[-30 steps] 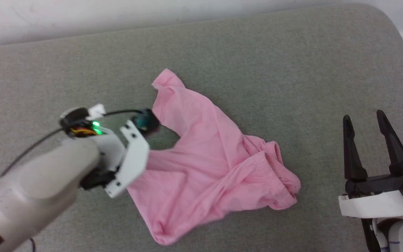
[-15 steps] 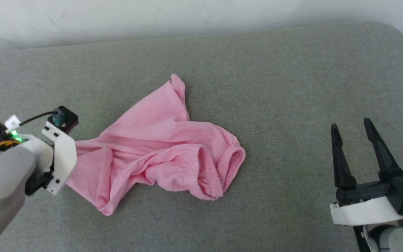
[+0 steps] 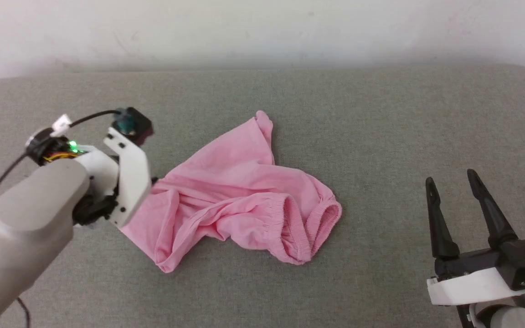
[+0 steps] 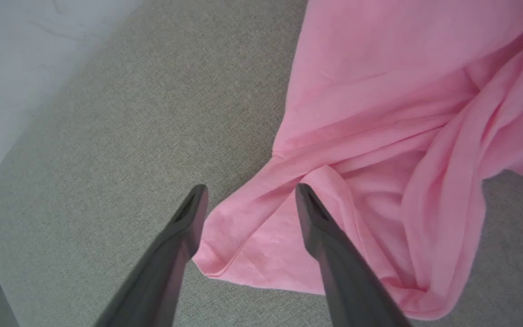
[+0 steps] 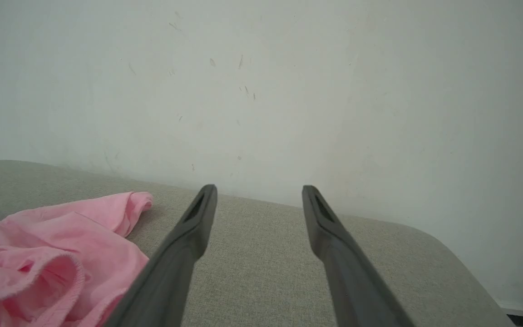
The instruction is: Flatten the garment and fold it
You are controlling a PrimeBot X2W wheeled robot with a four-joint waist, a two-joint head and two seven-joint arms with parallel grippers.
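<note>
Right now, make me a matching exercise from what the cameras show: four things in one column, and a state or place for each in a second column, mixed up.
Column one:
1. left claw
2. right claw
3. garment
4. wall

Column two:
A. crumpled, not yet flat
B. open, over the bare grey surface, apart from the garment
C. white, behind the grey surface
D. open, fingers apart over a hem edge of the garment

Pairs: 1-D, 2-B, 3-A, 4-C
</note>
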